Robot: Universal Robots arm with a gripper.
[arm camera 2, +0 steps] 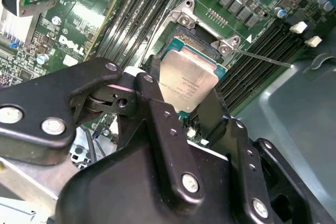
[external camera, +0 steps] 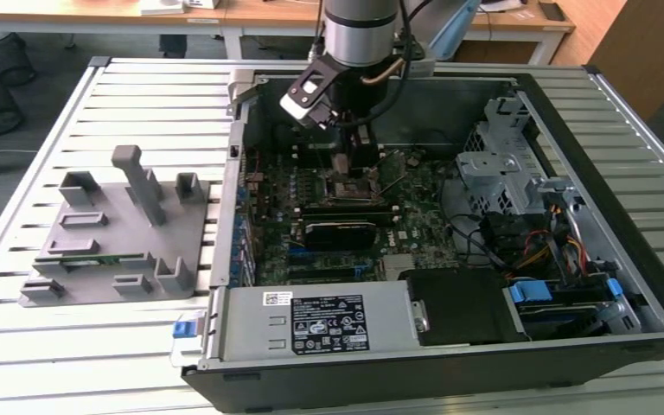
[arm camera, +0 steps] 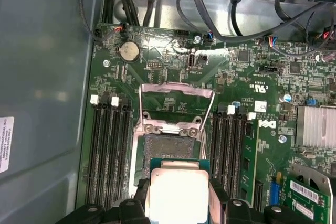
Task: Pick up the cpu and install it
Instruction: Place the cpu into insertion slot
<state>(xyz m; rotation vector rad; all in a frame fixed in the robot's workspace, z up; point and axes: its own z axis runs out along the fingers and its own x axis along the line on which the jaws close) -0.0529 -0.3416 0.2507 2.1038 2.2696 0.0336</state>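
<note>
**Cpu lifted, not yet seated**

At the exterior view's left, the grey fixture stands on the slatted table, well apart from the arm. To its right is the open case. The arm reaches down into it, and the gripper hangs low over the board, above the socket toward the far side of the case.

You can count the pick-up as done. In both wrist views the gripper is clamped on the cpu, with a black finger against each of two opposite edges and the silvery top showing between them.

The install is not done. The socket lies uncovered and its metal frame is swung open — nothing is latched over it. In the first wrist view the cpu overlaps one edge of the socket, and the rest of the socket's bed is bare between the chip and the frame's hinge. Memory slots run along either side.

I judge the cpu to be held just over the socket rather than lying in it — whether any corner touches, I cannot tell. What is left is seating the chip and closing the frame.
</note>
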